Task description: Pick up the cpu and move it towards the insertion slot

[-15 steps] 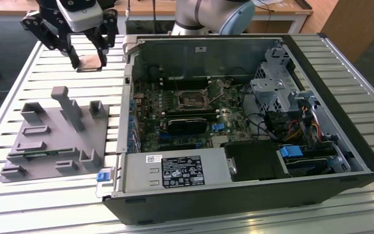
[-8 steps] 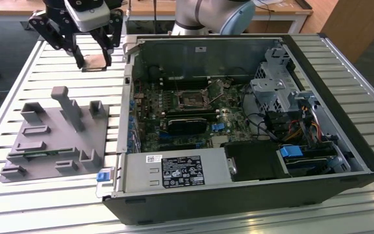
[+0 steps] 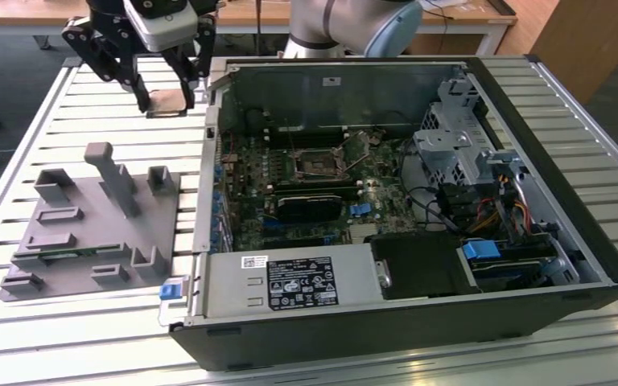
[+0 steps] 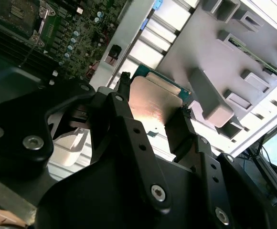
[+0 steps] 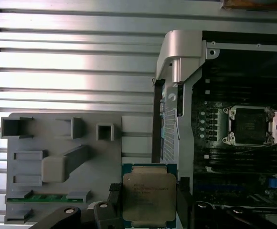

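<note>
The cpu (image 3: 167, 103) is a flat square chip with a silvery top and a green-edged rim, and my gripper (image 3: 167, 101) is shut on it. It hangs above the slatted table, just off the open computer case's far corner on the exterior view's left. In both wrist views the black fingers (image 5: 113, 193) clamp two opposite edges of the cpu (image 5: 149, 196) (image 4: 153, 102). The insertion slot (image 3: 318, 163) is the empty square socket on the motherboard, inside the case and apart from the chip. That socket (image 5: 249, 125) (image 4: 14, 14) appears in both wrist views.
A grey fixture plate (image 3: 84, 233) with upright posts lies on the table at the exterior view's left and holds a thin green memory strip (image 5: 47, 197). The open case (image 3: 341, 338) has metal walls, a drive cage (image 3: 454, 149) and cables around the motherboard.
</note>
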`<state>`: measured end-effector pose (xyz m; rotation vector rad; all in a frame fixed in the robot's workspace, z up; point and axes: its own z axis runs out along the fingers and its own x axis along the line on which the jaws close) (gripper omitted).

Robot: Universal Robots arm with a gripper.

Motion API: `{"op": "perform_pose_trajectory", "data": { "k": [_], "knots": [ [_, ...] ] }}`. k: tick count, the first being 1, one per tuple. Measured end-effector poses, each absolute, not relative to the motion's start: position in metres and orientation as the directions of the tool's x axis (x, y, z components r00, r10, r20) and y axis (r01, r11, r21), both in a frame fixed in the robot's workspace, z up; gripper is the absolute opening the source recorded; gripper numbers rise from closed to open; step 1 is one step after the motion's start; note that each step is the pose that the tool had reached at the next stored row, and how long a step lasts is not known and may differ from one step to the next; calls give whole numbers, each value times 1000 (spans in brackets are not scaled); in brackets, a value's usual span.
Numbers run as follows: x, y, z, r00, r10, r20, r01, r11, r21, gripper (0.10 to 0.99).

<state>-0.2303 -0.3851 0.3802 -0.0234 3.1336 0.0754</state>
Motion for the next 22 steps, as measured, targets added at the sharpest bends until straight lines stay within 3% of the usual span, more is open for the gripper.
{"op": "perform_pose_trajectory", "data": {
  "k": [22],
  "knots": [
    [-190, -372, 380, -1000, -15, -7, -15, 999, 48, 541]
  ]
}}
